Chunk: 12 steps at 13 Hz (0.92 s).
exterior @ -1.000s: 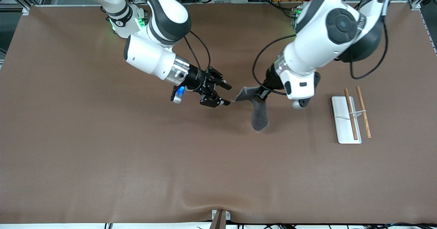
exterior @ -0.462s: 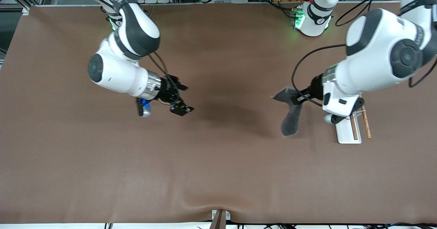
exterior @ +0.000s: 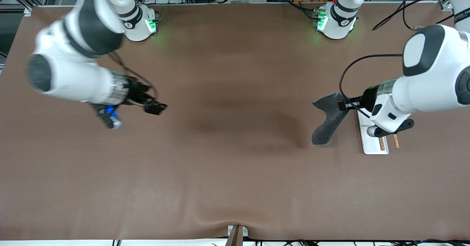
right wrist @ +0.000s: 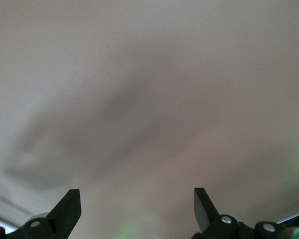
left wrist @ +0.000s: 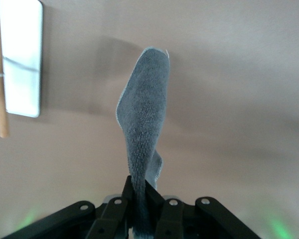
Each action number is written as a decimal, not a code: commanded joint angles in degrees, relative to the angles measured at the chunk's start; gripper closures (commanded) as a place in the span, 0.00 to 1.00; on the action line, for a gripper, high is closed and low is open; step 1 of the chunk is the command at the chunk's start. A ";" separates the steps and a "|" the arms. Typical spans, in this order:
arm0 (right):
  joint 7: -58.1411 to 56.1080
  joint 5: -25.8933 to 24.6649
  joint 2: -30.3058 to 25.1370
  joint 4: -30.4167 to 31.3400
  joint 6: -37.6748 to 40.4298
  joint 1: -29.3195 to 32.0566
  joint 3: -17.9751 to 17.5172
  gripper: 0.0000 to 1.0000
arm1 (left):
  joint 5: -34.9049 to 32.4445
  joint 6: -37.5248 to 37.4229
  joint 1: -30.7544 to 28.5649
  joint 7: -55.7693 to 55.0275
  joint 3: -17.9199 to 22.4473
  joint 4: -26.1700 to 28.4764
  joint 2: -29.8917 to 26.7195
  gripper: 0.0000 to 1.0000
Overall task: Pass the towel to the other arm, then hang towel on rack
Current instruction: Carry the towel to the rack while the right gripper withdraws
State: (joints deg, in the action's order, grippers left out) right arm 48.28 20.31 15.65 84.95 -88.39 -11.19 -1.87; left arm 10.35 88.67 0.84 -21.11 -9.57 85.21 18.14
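While dangling grey-side-out from the pinching left gripper [exterior: 349, 104], towel [exterior: 328, 121] now carried from mid-table to just beside rack [exterior: 371, 143] — lower end near the rack's base plate. Right gripper [exterior: 156, 108], fingers spread and empty, pulled away toward its own end — wide bare table [exterior: 235, 165] between.
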 commanded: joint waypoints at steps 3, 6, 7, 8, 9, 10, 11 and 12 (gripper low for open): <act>-31.85 -10.61 -1.05 -4.52 8.66 8.99 -0.95 0.00 | -0.60 -0.43 -9.00 17.57 -0.88 3.99 -0.57 1.00; -50.15 -18.62 -1.06 -8.29 11.03 13.46 -1.03 0.00 | -0.24 -0.34 -13.39 23.55 -0.89 4.44 1.01 1.00; -53.00 -18.90 -0.80 -10.66 12.97 15.48 -1.12 0.00 | -0.07 -0.25 -14.72 26.09 -0.89 4.44 1.36 1.00; -53.03 -18.99 -0.80 -12.33 13.85 16.11 -1.12 0.00 | 0.02 -0.17 -15.95 28.12 -0.89 4.44 2.06 1.00; -52.86 -19.17 -1.06 -12.61 14.12 16.03 -1.03 0.00 | 0.02 0.01 -17.26 29.79 -0.89 4.35 2.51 1.00; -52.77 -18.91 -1.32 -12.61 14.56 15.94 -1.03 0.00 | 0.02 0.10 -18.41 31.55 -0.89 4.00 3.21 1.00; -52.16 -18.99 -3.06 -11.92 15.78 15.59 -1.12 0.00 | -0.06 0.62 -19.46 33.48 -0.89 3.82 3.73 1.00; -49.02 -18.99 -4.39 -10.26 15.36 15.50 -1.20 0.00 | -0.15 1.06 -20.34 35.41 -0.80 3.82 3.91 1.00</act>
State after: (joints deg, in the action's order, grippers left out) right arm -3.55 2.54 13.94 72.95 -73.66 4.46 -2.05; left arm 10.11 89.12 -17.66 11.29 -9.65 89.61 21.57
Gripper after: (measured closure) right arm 0.000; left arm 0.934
